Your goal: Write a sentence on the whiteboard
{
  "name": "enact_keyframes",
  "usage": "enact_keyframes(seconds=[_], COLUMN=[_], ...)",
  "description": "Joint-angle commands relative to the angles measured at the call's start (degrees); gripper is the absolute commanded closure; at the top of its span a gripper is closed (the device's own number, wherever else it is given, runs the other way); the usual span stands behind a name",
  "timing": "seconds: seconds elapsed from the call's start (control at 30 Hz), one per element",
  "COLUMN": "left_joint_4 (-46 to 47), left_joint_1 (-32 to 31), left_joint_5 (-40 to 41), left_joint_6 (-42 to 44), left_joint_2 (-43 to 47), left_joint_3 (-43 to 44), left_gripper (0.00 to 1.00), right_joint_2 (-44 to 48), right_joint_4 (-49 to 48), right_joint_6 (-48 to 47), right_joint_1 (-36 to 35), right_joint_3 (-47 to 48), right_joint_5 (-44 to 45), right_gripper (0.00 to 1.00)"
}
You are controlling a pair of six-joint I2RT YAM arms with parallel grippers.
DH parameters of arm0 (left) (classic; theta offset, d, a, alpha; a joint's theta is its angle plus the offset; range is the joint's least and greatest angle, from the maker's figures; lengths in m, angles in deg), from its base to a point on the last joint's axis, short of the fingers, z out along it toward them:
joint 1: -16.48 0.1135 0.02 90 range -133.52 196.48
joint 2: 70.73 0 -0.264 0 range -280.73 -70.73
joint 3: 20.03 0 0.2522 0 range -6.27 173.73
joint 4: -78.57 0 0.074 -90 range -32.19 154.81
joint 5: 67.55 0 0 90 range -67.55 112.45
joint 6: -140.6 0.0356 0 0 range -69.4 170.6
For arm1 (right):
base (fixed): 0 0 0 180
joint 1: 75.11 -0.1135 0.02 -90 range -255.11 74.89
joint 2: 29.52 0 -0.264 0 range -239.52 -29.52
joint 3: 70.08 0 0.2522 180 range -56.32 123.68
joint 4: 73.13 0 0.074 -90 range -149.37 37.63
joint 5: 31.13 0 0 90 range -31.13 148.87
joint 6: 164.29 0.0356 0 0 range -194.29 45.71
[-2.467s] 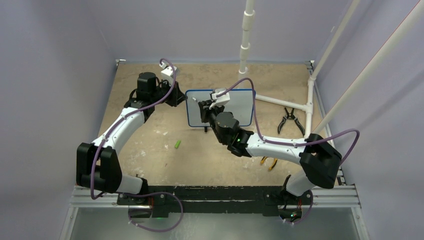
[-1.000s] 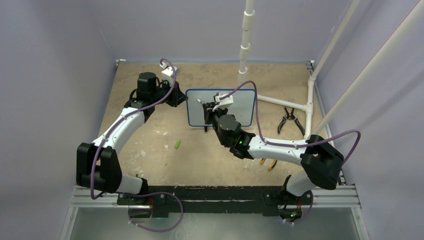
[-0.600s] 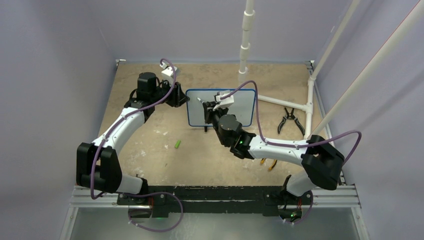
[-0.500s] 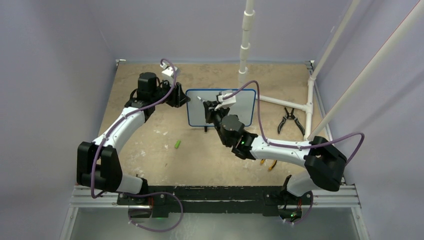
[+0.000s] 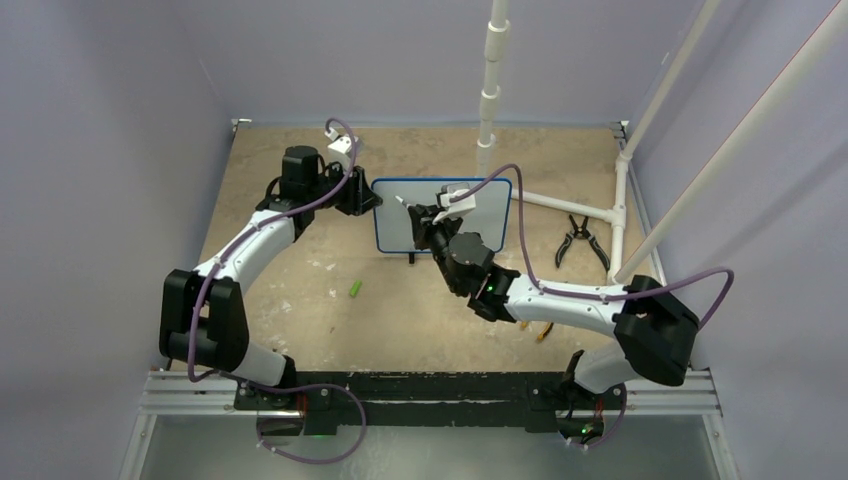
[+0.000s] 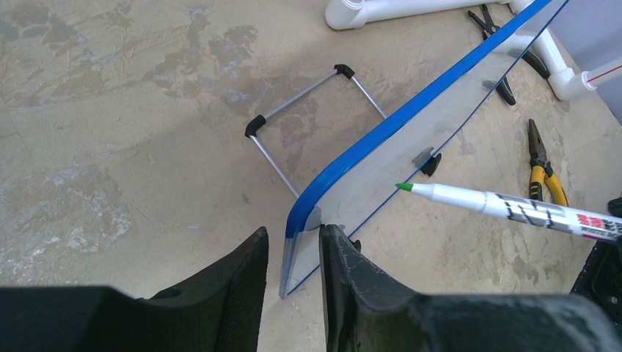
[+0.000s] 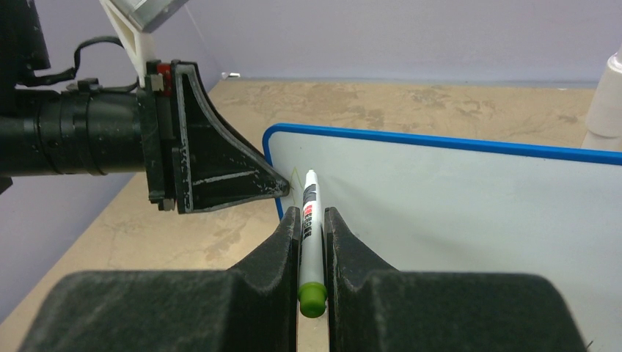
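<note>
The whiteboard [image 5: 480, 205], white with a thin blue frame, stands tilted on the sandy table. My left gripper [image 5: 374, 204] is at its left edge; in the left wrist view its fingers [image 6: 334, 257] sit on either side of the board's edge [image 6: 381, 132], closing on it. My right gripper [image 5: 426, 224] is shut on a white marker [image 7: 309, 202] with a green end. The green tip [image 6: 402, 188] points at the board's upper left, close to the surface. Of the sentence only one faint green stroke [image 7: 293, 176] shows near the left edge.
A green marker cap [image 5: 355, 288] lies on the table left of centre. Black pliers [image 5: 578, 240] and yellow-handled pliers [image 5: 540, 328] lie to the right. A white PVC pipe frame [image 5: 560, 205] runs behind the board. The board's wire stand [image 6: 308, 110] rests behind it.
My right arm has barely moved and still holds the marker near the board's upper left corner. My left arm's elbow has shifted slightly right, still at the board's edge.
</note>
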Motion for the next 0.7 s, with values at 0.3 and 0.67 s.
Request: enact_keyframes(seconds=[0.3,0.67], left_joint_4=[2.8,2.7], left_joint_1=[0.2,0.2], left_joint_5=[-1.9,-1.9], left_joint_6=[-0.7,-0.6], left_joint_2=[-1.0,-0.8], left_joint_3=[-0.4,-0.4], left_gripper=[0.79,0.84], right_joint_2=[-3.1,-4.1], right_joint_4=[-0.9,-0.4], right_joint_6=[0.1,0.4], right_joint_1=[0.1,0.4], right_joint_3=[1.6,1.7], right_joint_5=[1.4,3.7], right_gripper=[1.00,1.00])
